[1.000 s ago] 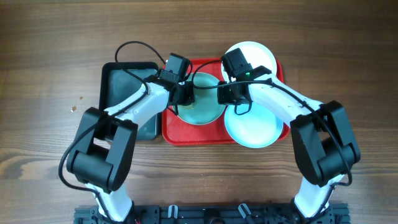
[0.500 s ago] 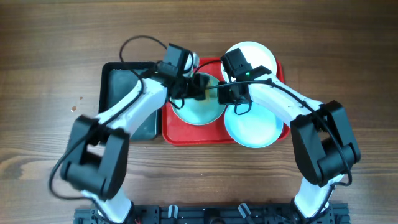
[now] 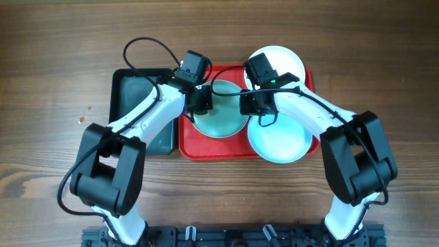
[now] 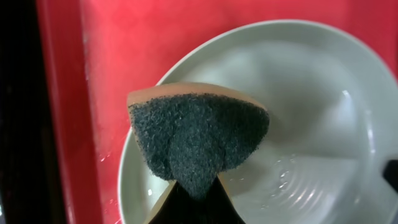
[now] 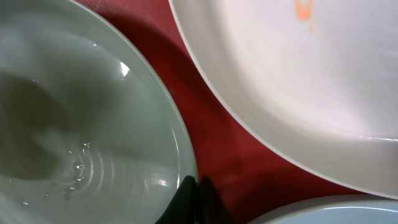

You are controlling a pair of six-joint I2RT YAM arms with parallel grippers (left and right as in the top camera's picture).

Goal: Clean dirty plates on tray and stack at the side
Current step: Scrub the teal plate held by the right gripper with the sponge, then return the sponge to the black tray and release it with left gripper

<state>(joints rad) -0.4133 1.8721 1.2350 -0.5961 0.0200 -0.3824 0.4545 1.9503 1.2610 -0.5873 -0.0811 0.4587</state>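
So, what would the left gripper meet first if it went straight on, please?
The left gripper, through its sponge, would likely meet the plate near its left rim; depth is unclear.

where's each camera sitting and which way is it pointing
Overhead: fixed above the table, facing straight down on the red tray, black tray, left arm and right arm.
Left wrist: on the left arm, facing down; the left end effector at the bottom edge holds a sponge over the aqua plate.
Right wrist: on the right arm, facing down at tray floor between that plate and the white plate; the right end effector is closed on the aqua rim.
Shared: both wrist views show the aqua plate's wet floor.
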